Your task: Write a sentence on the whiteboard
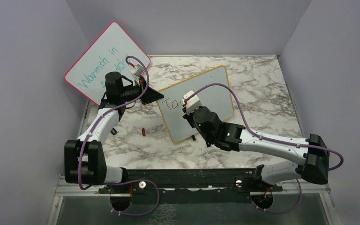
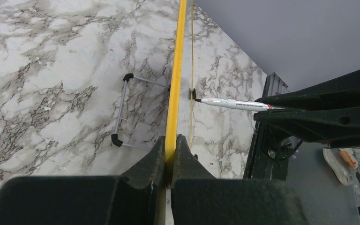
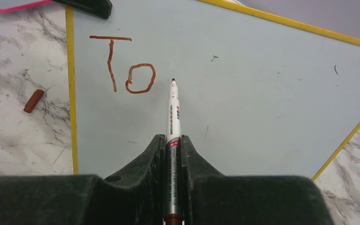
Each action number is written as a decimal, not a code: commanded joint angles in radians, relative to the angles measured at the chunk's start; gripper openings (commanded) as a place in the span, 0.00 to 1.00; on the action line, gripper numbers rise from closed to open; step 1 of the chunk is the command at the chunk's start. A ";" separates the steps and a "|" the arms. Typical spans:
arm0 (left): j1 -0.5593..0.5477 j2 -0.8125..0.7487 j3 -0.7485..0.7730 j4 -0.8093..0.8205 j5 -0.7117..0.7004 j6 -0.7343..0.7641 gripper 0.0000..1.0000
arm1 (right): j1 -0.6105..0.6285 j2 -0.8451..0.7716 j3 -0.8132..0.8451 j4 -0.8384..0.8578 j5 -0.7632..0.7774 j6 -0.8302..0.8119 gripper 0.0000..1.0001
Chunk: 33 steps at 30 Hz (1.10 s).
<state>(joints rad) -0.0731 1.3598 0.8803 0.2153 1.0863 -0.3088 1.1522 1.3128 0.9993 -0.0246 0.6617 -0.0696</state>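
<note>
The whiteboard point(image 1: 215, 91) with its yellow frame stands tilted in the middle of the marble table. My left gripper point(image 2: 170, 140) is shut on its left frame edge point(image 2: 176, 70), seen edge-on in the left wrist view. My right gripper point(image 3: 172, 140) is shut on a white and silver marker point(image 3: 174, 112). The marker's tip sits at the board's surface point(image 3: 262, 93), just right of the "o". Of the sentence, only "To" point(image 3: 122, 65) shows in red-brown, near the board's upper left corner point(image 1: 172, 104). The marker point(image 2: 234, 103) also shows from the side, its tip at the board.
A pink-framed board point(image 1: 105, 58) with teal writing leans at the back left, behind my left arm. A red-brown marker cap point(image 1: 143, 131) lies on the table left of the whiteboard. The whiteboard's wire stand point(image 2: 122, 112) with black feet rests behind it. Grey walls close three sides.
</note>
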 commanded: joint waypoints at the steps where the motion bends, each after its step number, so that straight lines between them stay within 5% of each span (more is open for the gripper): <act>1: -0.005 0.028 -0.003 -0.051 -0.005 0.076 0.00 | -0.008 0.015 -0.011 0.013 0.017 -0.006 0.00; 33: -0.004 0.028 -0.001 -0.051 0.000 0.077 0.00 | -0.022 0.062 0.002 0.093 0.030 -0.020 0.00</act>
<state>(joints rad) -0.0731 1.3621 0.8825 0.2119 1.0882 -0.3065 1.1381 1.3590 0.9981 0.0124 0.6819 -0.0734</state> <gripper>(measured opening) 0.032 0.176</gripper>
